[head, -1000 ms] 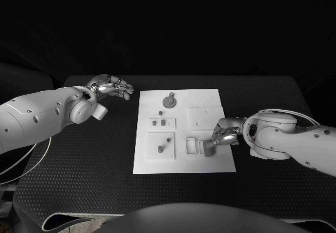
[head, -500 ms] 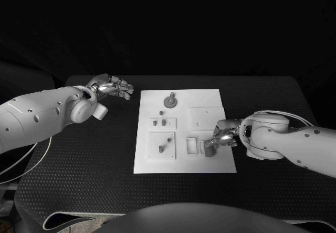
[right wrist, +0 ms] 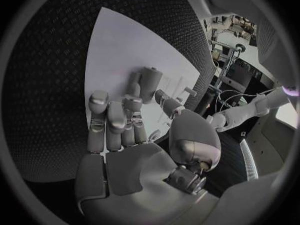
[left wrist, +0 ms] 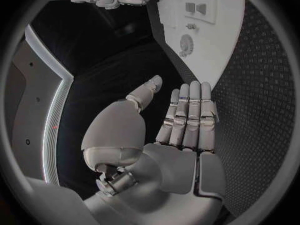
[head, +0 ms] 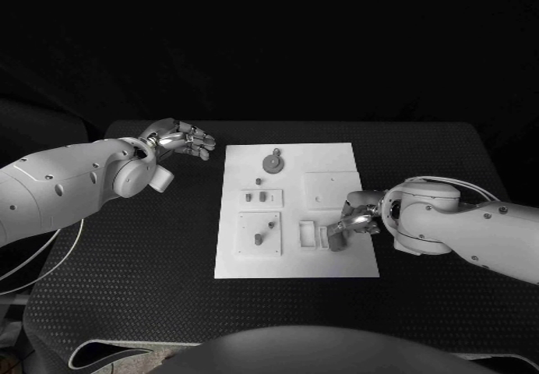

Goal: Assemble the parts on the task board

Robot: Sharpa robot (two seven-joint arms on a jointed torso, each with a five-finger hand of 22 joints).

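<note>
Board: white board [head: 343, 265] lies at the centre of the black table [head: 135, 265], long side running 12 to 6 o'clock.
Right hand: right hand [head: 354, 218] sits over the board's right edge, at about 4 o'clock from board centre. Fingers are curled down onto a grey peg [head: 336, 235]; in the right wrist view the peg [right wrist: 150, 83] stands between the fingertips [right wrist: 133, 103] and the thumb, so the hand is around the peg but not yet closed on it.
Peg position: the peg is at 7 o'clock from the right hand, its lower end just beside a small rectangular frame [head: 307, 234] on the board. Whether the end touches the board cannot be told.
Left hand: left hand [head: 180, 140] hovers off the board at 10 o'clock from board centre, above the table. It is released: fingers extended side by side, thumb apart, nothing in the palm, as the left wrist view [left wrist: 181, 130] confirms.
Other parts: a round disc [head: 272, 163] lies near the board's 12 o'clock end; 2 small pieces [head: 256, 198] sit in a raised block at 9 o'clock of centre; a square plate [head: 257, 235] at 7 o'clock carries more small pieces.
</note>
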